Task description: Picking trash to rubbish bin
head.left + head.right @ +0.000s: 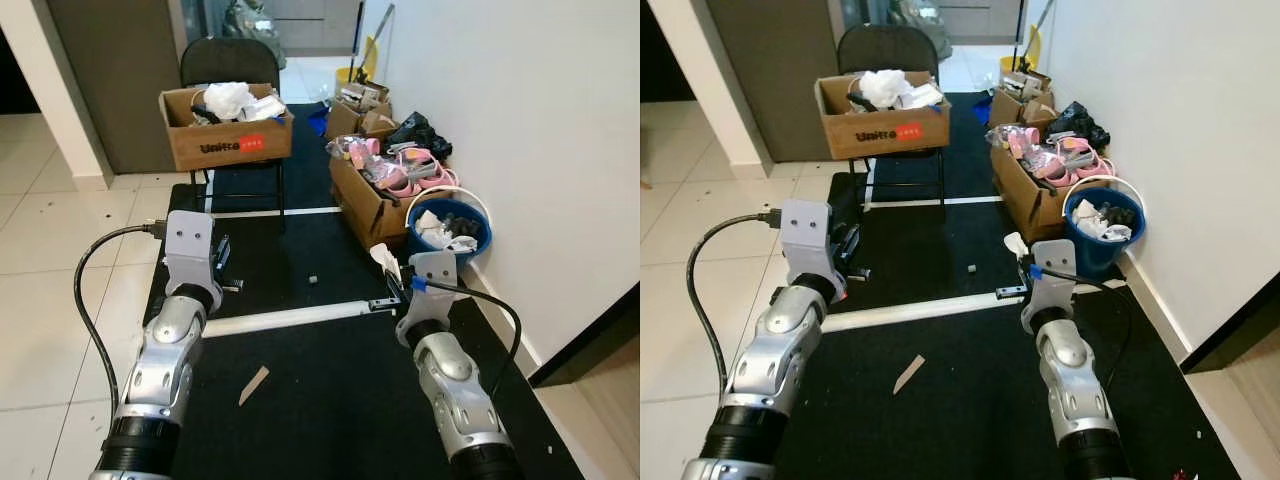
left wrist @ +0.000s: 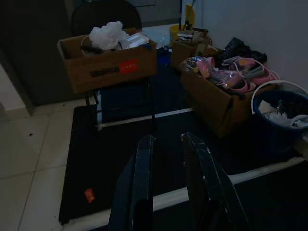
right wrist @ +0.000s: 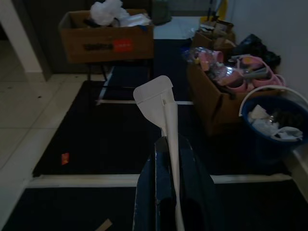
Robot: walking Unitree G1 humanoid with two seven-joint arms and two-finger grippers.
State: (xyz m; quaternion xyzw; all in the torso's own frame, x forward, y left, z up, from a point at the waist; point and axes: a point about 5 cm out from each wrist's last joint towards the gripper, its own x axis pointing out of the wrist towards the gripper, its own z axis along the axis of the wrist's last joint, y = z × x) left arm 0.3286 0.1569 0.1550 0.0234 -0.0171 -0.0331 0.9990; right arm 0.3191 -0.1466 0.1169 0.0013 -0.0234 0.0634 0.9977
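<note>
While white paper scrap [image 3: 159, 103] is held pinched in right hand [image 3: 169, 159], drop into blue bin [image 1: 478, 240] judged not yet done; bin seen ahead by wall, already part-filled. Left hand [image 2: 166, 163] held released, fingers apart, nothing grasped. Cardboard sliver [image 1: 253, 385] and small bit [image 1: 313, 281] left on black mat [image 1: 300, 400].

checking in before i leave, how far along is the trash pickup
Partly done. The blue bin by the wall already holds crumpled white trash. In hand: the right tool is shut on a white paper scrap, raised above the black mat short of the bin. Left: dropping it in, then the tan scrap and small grey bit on the mat. The left tool is open, holding nothing.
</note>
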